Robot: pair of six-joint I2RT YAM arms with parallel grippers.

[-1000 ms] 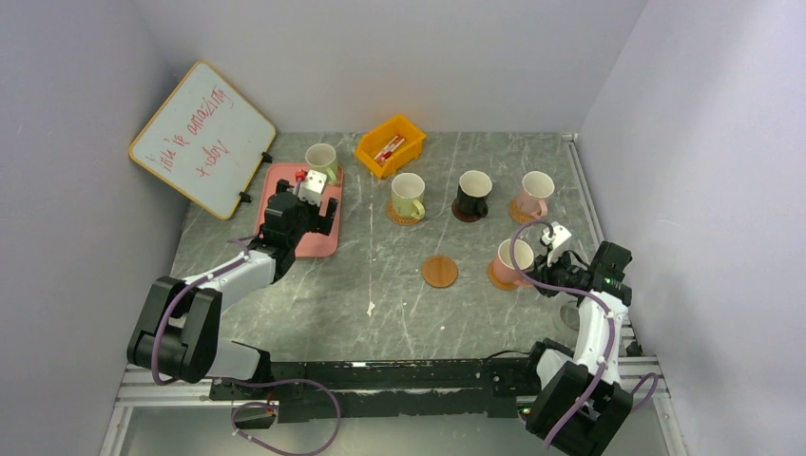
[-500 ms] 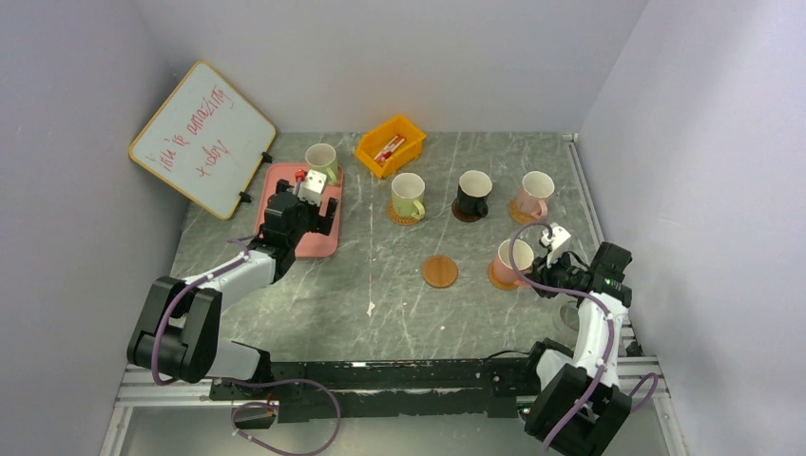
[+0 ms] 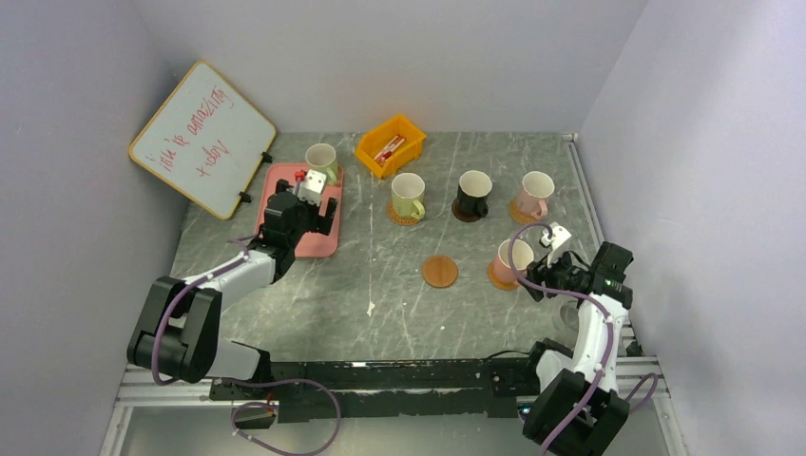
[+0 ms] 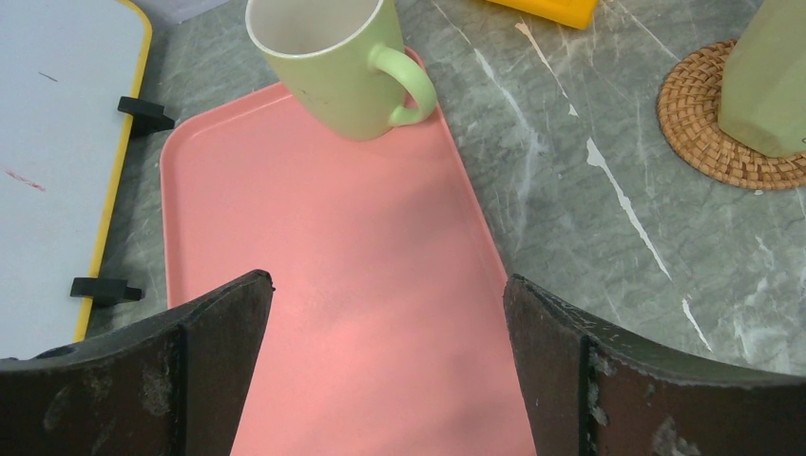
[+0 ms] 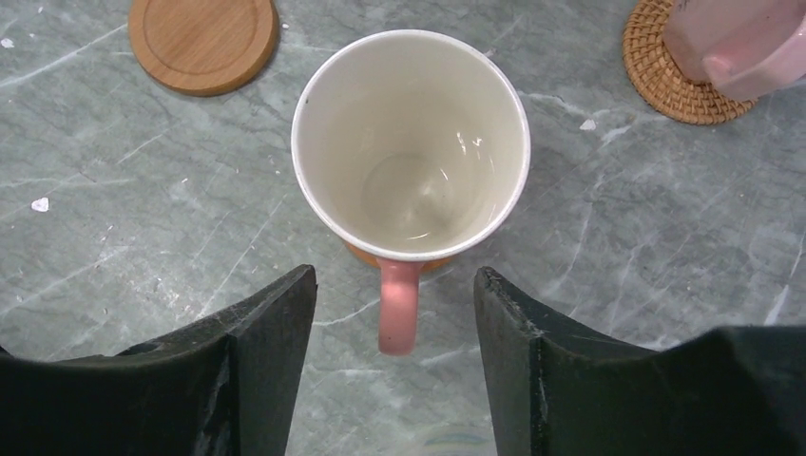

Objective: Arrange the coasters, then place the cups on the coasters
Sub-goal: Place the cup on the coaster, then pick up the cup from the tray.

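Observation:
A pale pink cup (image 5: pixel 411 142) stands on an orange coaster (image 3: pixel 498 277) at the right. Its handle (image 5: pixel 399 309) points toward my right gripper (image 5: pixel 394 280), whose open jaws stand either side of the handle without touching it. One bare orange coaster (image 3: pixel 439 271) lies to the cup's left. A green cup (image 3: pixel 408 195), a black cup (image 3: pixel 472 193) and a second pink cup (image 3: pixel 536 193) each stand on a coaster in the back row. Another green cup (image 4: pixel 333 57) stands at the far end of the pink tray (image 4: pixel 333 285). My left gripper (image 4: pixel 390 280) hangs open and empty over the tray.
A yellow bin (image 3: pixel 390 144) with small items sits at the back. A whiteboard (image 3: pixel 202 138) leans against the left wall beside the tray. The woven coaster (image 4: pixel 703 123) under the green cup lies right of the tray.
My right gripper has opened off the pink cup's handle and drawn back slightly. The cup stays on its coaster. The left arm has not moved.

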